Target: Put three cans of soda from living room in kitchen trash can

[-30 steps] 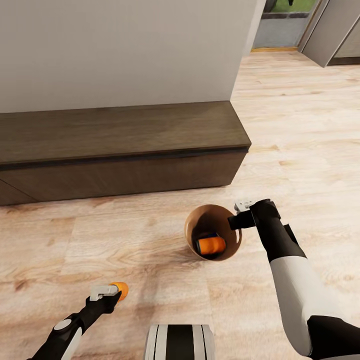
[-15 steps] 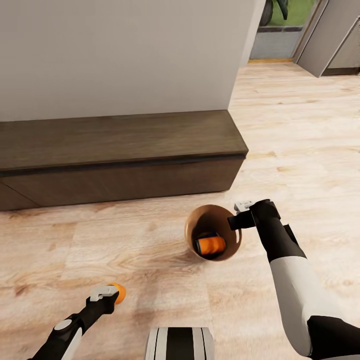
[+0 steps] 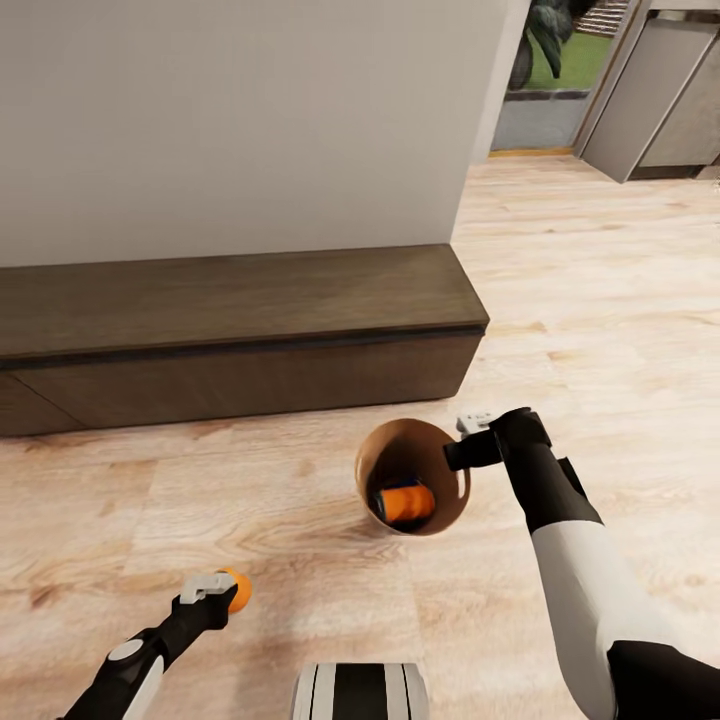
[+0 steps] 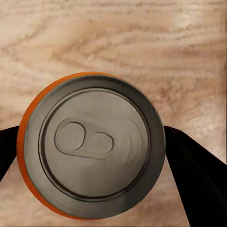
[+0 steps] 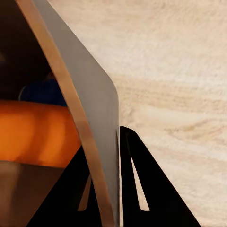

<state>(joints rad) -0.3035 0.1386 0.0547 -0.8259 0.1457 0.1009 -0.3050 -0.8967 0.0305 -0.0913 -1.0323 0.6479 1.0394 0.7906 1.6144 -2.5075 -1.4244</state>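
The tash can (image 3: 378, 455), a small round bin with a brown inside, is over the wood floor in front of the bench. My right gripper (image 3: 467, 443) is shut on its far-right rim. In the right wrist view the bin wall (image 5: 92, 113) runs between the black fingers (image 5: 142, 189). One orange can of soda (image 3: 405, 502) lies on its side in the bin, and it shows orange (image 5: 33, 135) past the wall. My left gripper (image 3: 222, 590), low at the left, is shut on a second can of soda (image 3: 238, 589). Its silver top (image 4: 94, 144) sits between the dark fingers (image 4: 198, 184).
A long low dark-wood bench (image 3: 240, 320) stands against a grey wall (image 3: 250, 120) just behind the bin. Light wood floor (image 3: 600, 300) stretches right toward a doorway with a plant (image 3: 545, 40) and grey panels (image 3: 650, 100). My base (image 3: 360, 690) is at the bottom.
The whole view has shifted: bench and wall sit lower and the doorway shows more. The bin and right gripper slid slightly left in the picture. Both grips are unchanged.
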